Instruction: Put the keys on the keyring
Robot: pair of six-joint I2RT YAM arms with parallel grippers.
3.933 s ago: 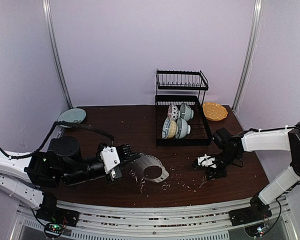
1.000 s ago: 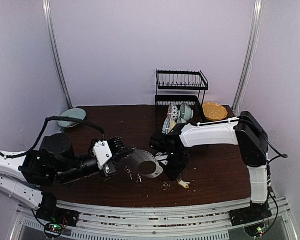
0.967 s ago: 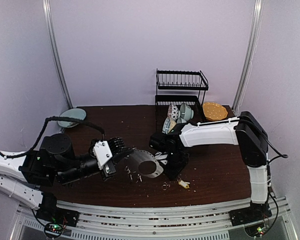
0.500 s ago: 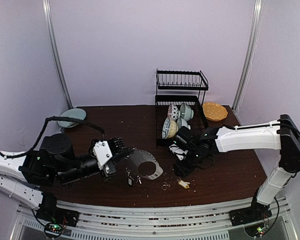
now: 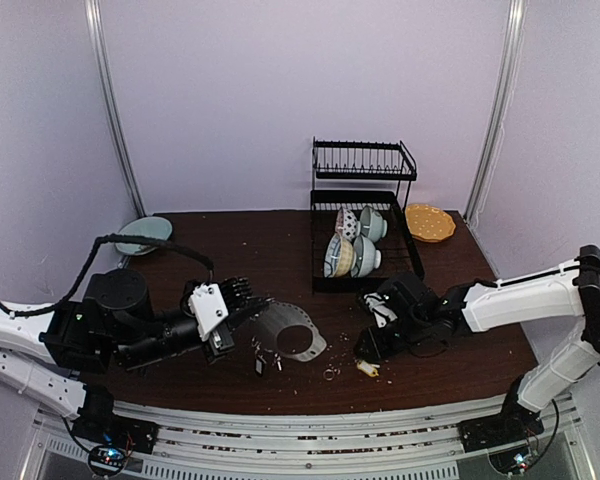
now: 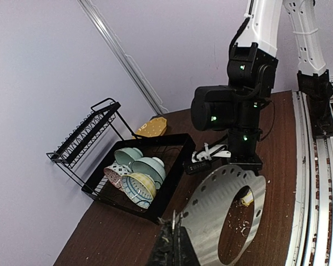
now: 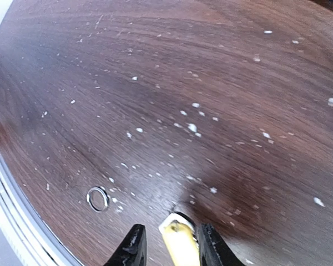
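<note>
Bare wood runs along the back of the tabletop (image 5: 240, 245) from the teal plate (image 5: 143, 233) at the far left corner to the black dish rack (image 5: 365, 200), which stands loaded with bowls (image 5: 355, 252) toward the back right; a yellow plate (image 5: 430, 222) fills the far right corner beside it. Nearer the front edge the room narrows: the left arm (image 5: 130, 325) lies across the near left, the left gripper (image 6: 175, 244) pinching the keyring (image 5: 285, 318) out over the middle, while the right arm (image 5: 520, 300) bars the near right. Between them lie a tiny loose ring (image 5: 330, 374) and the keys (image 5: 368, 369), the yellow tag (image 7: 177, 238) sitting in the gap between the fingers of the right gripper (image 7: 171, 241).
</note>
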